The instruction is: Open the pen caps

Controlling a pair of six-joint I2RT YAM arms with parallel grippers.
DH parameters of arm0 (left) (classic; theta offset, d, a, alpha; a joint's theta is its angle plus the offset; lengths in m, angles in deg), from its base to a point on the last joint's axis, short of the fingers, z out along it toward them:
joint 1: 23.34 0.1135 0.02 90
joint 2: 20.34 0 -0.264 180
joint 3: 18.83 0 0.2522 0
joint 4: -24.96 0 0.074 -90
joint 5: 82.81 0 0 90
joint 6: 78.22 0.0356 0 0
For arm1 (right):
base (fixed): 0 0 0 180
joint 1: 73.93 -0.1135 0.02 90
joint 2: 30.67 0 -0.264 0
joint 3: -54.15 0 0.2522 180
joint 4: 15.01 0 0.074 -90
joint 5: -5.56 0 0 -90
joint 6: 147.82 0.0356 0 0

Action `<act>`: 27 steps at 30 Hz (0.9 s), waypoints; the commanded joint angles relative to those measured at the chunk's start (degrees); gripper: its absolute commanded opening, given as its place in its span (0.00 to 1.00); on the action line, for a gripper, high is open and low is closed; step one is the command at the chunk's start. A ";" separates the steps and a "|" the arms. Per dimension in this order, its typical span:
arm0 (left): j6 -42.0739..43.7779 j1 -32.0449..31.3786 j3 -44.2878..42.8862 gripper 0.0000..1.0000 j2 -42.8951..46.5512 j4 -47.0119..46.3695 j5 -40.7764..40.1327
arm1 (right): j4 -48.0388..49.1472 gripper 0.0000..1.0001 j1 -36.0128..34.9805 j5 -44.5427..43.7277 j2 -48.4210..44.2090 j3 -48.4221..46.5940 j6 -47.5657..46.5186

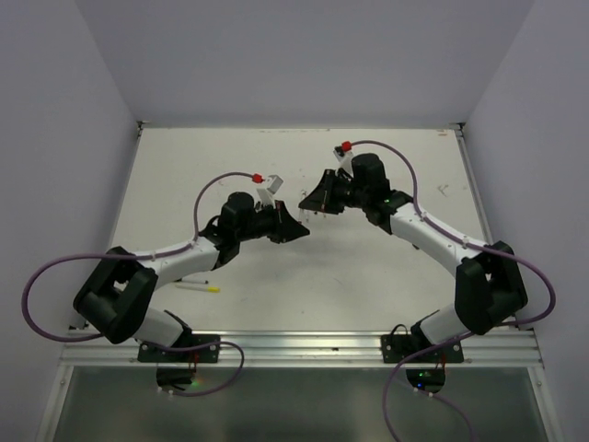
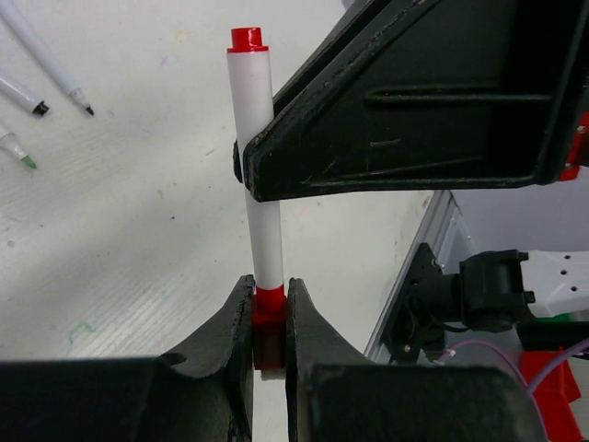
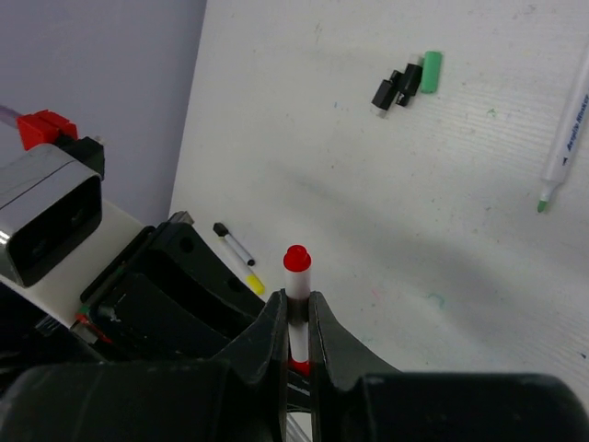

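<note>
My left gripper (image 2: pixel 269 290) pinches the small red plastic cap (image 2: pixel 269 306), while my right gripper (image 3: pixel 296 300) clamps the thin white pen barrel (image 2: pixel 257 166) straight beyond it.

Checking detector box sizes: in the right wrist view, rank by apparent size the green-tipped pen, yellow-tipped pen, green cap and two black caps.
1. green-tipped pen, even though the frame edge cuts it off
2. yellow-tipped pen
3. green cap
4. left black cap and right black cap: they look alike, not ranked
</note>
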 commanded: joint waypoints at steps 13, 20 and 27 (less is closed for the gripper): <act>-29.63 1.01 11.27 0.00 -0.73 -64.37 32.07 | 48.36 0.00 4.79 14.12 4.46 7.89 11.56; -19.23 3.02 10.93 0.00 2.24 -44.70 26.83 | 41.90 0.00 6.56 11.32 3.42 7.62 8.52; -4.76 3.21 4.41 0.00 4.38 -3.75 7.71 | 29.38 0.00 6.56 -7.57 -3.88 9.55 -0.56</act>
